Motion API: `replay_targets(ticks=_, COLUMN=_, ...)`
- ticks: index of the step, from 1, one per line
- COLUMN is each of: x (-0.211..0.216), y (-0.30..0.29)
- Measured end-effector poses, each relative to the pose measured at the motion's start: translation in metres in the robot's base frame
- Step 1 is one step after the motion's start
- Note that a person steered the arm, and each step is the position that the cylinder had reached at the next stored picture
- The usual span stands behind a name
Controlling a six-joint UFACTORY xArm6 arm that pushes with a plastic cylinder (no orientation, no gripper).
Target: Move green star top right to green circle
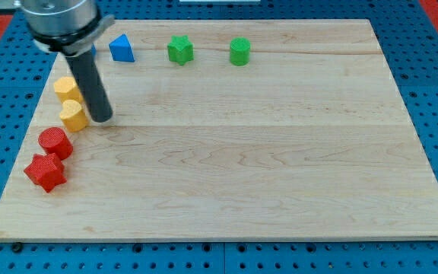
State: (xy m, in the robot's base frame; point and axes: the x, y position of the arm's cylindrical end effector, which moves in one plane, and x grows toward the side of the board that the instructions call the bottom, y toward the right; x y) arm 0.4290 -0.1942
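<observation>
Plainly, the move turns on how the green star [180,50] lies from my tip [102,118]: up and to the view's right of it, well apart, near the desk's [265,175] top edge and somewhat left of that edge's middle. The green circle [239,52] sits on the same line along the top edge, near the star on its right but not touching it.

My tip rests near the desk's left edge, just beside the yellow heart [73,115] and possibly touching it; I cannot tell. A second yellow block [66,87] lies just above the heart, and the red cylinder [55,142] and red star [46,172] sit lower along the left edge. The blue blocks stand to the left of the green star, toward the top left corner.

There are no jaws on this rod, so nothing is parted or clamped.

I judge the tip must get to the star's left and lower side, then push rightward and slightly upward past the circle.
</observation>
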Motion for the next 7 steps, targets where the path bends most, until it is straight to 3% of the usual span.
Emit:
replay_targets(ticks=2, x=0.000, y=-0.026)
replay_targets(ticks=3, x=-0.001, y=0.011)
replay_targets(ticks=4, x=-0.039, y=0.051)
replay_targets(ticks=7, x=-0.077, y=0.035)
